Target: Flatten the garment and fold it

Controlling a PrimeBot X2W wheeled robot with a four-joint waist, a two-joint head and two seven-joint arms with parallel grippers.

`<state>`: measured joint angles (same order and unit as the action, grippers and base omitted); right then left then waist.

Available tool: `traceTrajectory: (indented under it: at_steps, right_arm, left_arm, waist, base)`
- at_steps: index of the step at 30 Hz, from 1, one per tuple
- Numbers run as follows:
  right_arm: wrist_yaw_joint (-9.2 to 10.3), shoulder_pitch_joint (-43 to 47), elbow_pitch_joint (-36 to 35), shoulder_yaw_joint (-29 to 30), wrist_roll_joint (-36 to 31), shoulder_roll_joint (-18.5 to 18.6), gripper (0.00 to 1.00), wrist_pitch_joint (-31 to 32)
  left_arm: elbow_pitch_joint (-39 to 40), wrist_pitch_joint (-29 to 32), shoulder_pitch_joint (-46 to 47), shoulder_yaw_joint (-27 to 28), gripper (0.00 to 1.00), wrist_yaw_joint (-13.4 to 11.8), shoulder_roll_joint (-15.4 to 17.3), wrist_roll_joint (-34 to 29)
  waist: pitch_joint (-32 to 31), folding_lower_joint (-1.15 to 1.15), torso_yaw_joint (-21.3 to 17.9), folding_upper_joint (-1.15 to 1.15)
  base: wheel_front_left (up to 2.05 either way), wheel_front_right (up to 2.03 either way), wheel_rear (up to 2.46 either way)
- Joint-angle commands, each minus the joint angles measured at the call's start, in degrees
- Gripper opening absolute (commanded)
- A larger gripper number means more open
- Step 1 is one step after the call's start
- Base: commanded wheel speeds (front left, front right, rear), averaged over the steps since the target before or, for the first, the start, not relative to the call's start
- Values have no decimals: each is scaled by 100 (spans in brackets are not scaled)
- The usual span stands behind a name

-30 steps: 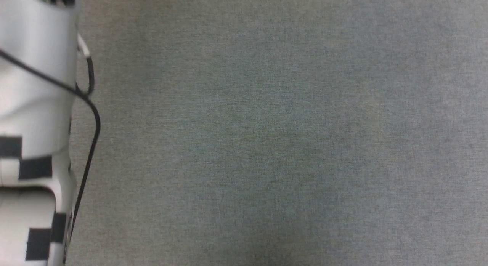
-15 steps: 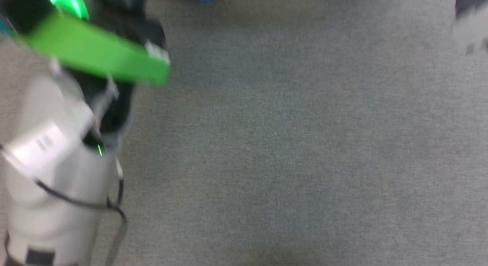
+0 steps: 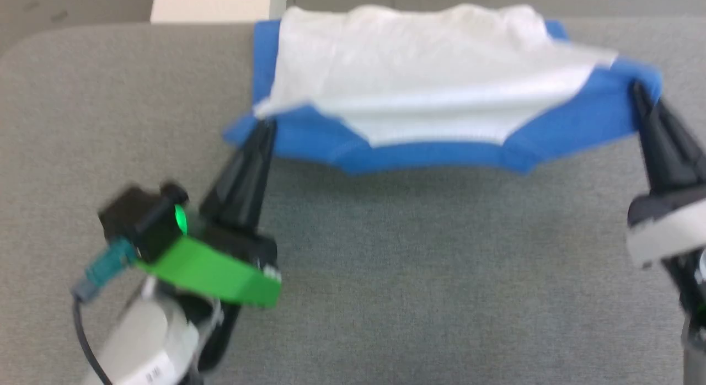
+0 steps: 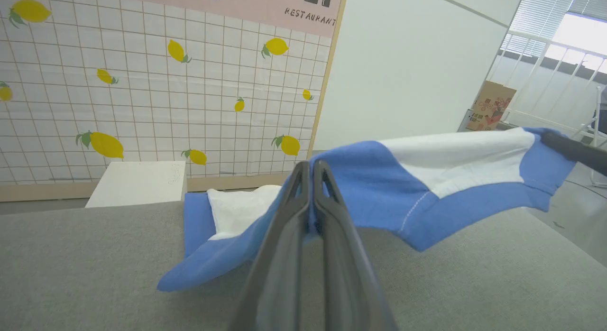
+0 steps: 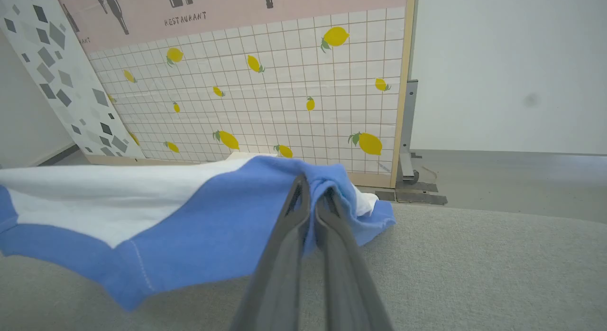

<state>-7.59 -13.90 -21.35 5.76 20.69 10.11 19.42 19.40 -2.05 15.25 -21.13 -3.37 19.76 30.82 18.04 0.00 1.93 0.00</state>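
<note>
The garment [image 3: 436, 103], a shirt with a white body and bright blue shoulders, hangs stretched above the grey table's far half between both grippers. My left gripper [image 3: 266, 126] is shut on its left blue shoulder [image 4: 360, 188]. My right gripper [image 3: 640, 92] is shut on its right blue shoulder [image 5: 284, 198]. The near blue edge sags in a curve above the table, while the rest of the garment [image 4: 227, 210] lies on the table behind. In the left wrist view the right gripper's dark fingers [image 4: 574, 151] show at the far corner.
The grey cloth-covered table [image 3: 441, 274] spreads wide on the near side. A white box [image 4: 137, 181] stands beyond the table's far left corner. A tiled wall panel with lemons [image 5: 265, 94] rises behind, and a cardboard box [image 4: 491, 105] sits far off.
The head camera has swung up from bare table to the garment and both grippers. Whether the grippers themselves moved cannot be told from the shifting pictures.
</note>
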Motion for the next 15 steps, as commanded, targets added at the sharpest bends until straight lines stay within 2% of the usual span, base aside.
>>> traceTrajectory:
  at_steps: [1,7,15]
  right_arm:
    - [10,202,-86,90,29,-80,0,-1]
    - [10,970,-180,173,24,-229,0,123]
    - [10,2227,-244,378,224,-333,0,592]
  left_arm:
    - [38,-15,-301,5,0,-106,47,15]
    - [-93,-108,-1313,-116,0,-320,8,152]
    - [-162,-94,-2258,-250,0,-398,75,391]
  waist:
    - [-379,0,-11,0]
    - [-730,0,-111,0]
    - [-1149,0,-93,0]
  base:
    - [0,0,0]
    - [0,0,0]
    - [0,0,0]
